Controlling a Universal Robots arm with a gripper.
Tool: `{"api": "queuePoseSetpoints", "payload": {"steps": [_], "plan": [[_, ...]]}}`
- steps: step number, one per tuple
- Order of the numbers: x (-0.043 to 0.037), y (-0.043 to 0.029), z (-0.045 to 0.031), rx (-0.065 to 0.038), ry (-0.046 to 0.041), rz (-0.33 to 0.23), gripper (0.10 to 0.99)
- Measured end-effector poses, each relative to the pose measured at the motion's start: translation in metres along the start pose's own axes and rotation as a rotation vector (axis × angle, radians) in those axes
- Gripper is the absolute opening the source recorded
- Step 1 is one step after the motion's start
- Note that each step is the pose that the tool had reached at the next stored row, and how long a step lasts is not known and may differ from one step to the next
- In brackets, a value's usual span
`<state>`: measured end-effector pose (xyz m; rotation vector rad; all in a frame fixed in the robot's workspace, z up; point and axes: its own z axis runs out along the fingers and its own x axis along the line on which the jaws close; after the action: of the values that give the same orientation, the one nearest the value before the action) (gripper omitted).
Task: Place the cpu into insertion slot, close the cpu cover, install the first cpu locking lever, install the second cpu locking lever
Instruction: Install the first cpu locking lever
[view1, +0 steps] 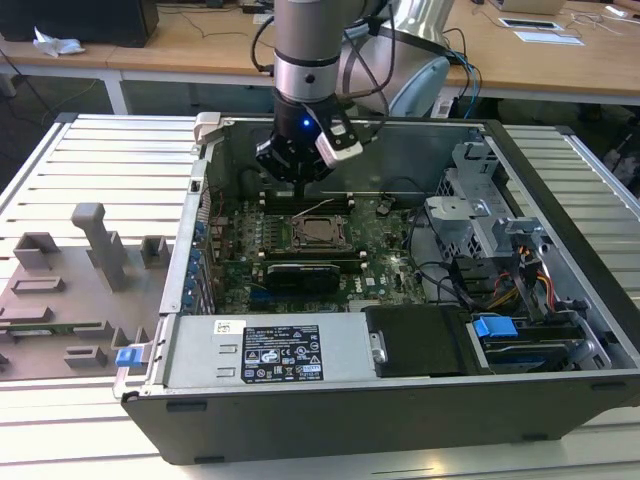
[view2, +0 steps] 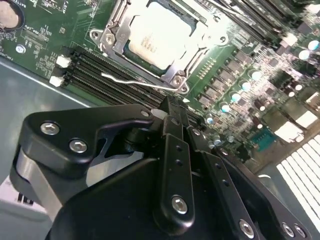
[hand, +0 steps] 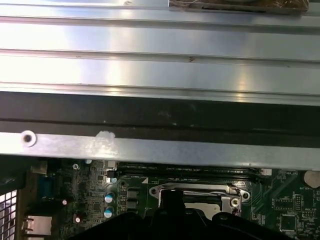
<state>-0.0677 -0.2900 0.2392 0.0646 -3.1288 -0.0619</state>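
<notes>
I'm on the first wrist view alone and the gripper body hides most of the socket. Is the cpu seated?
Observer: Yes. In the second wrist view the cpu lies flat in the insertion slot.
Operator: Is the cover down?
Observer: The cpu cover lies flat around the chip, which shows through its window.
Operator: And the levers?
Observer: One wire lever sticks out loose over the memory slots; it looks unlatched.
Operator: Where am I?
Observer: The gripper is shut, near that lever's hinged end.
</notes>
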Motion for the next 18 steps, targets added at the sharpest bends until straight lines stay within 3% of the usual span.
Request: {"api": "queuePoseSetpoints", "payload": {"steps": [10, 13, 15, 18], "plan": [[-0.0097, 0.0087, 0.0207, 0.0, 0.0002, 0.0, 0.106], [-0.0181, 0.011, 0.0245, 0.0, 0.0011, -0.001, 0.106], [-0.028, 0.0107, 0.0277, 0.0, 0.003, -0.002, 0.106], [-0.0316, 0.0104, 0.0298, 0.0, 0.0033, -0.002, 0.106]]}}
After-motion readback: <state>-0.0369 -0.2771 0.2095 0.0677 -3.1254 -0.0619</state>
